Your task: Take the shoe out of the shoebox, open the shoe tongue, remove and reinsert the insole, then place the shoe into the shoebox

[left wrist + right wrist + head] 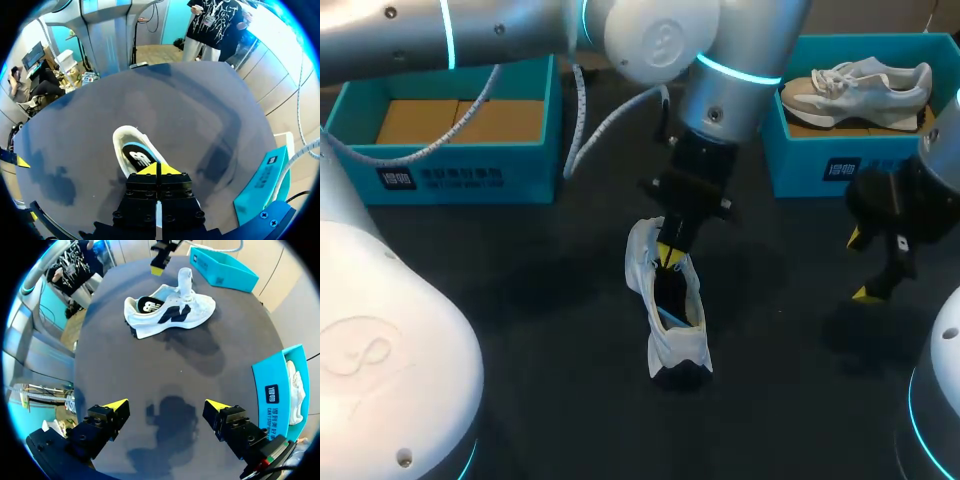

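Shoe [672, 340] is upright on its sole in the middle of the table [520, 300], well clear of every edge and out of both boxes. Its logo side faces the right gripper [167, 407].

Tongue [185, 279] is pulled up and stands above the opening. Insole [139, 157] is seated inside, with its blue-and-black heel part visible.

Left arm comes in from the far-left corner and reaches down over the shoe. Left gripper [670, 256] is in the air above the shoe opening with its yellow tips pressed together. Left wrist view puts them well above the insole. They don't touch it.

Right gripper hangs above bare table near the right edge, well apart from the shoe. Its fingers [116, 404] are spread wide with only tabletop under them.

Left shoebox [440, 178] sits by the far-left corner and shows its brown cardboard floor. Right shoebox [820, 165] sits by the far-right corner with a second shoe [860, 88] lying in it.
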`<move>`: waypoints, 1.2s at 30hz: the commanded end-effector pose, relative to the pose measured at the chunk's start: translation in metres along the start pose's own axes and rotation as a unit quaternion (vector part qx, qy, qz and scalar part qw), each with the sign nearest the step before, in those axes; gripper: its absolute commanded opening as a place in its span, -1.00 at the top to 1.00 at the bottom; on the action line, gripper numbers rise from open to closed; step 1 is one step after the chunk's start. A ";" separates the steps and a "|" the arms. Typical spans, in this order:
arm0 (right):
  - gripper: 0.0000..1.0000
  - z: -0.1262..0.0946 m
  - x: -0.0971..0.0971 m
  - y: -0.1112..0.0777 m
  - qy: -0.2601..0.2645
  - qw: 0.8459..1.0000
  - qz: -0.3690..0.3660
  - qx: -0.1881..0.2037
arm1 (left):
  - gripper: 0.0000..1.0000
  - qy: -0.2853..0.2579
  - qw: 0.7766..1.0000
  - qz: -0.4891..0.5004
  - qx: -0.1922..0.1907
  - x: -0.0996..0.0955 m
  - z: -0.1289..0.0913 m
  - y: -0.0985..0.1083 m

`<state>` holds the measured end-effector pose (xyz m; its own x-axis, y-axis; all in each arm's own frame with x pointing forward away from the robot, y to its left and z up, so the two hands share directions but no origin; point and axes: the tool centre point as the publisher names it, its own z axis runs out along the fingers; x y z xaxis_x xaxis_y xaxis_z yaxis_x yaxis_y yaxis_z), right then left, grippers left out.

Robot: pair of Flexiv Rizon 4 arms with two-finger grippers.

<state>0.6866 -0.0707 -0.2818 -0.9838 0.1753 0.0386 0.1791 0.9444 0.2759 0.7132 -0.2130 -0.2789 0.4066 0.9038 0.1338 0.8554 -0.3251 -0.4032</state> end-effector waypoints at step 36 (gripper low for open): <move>-1.00 -0.024 0.005 -0.046 -0.012 0.999 0.043 0.006 | 1.00 -0.025 0.999 0.017 -0.029 -0.007 0.039 0.013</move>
<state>0.6746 -0.1197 -0.2716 -0.9642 0.2619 0.0413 0.2634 0.9282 0.2626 0.7098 -0.2149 -0.3182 0.4138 0.9074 0.0739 0.8620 -0.3643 -0.3526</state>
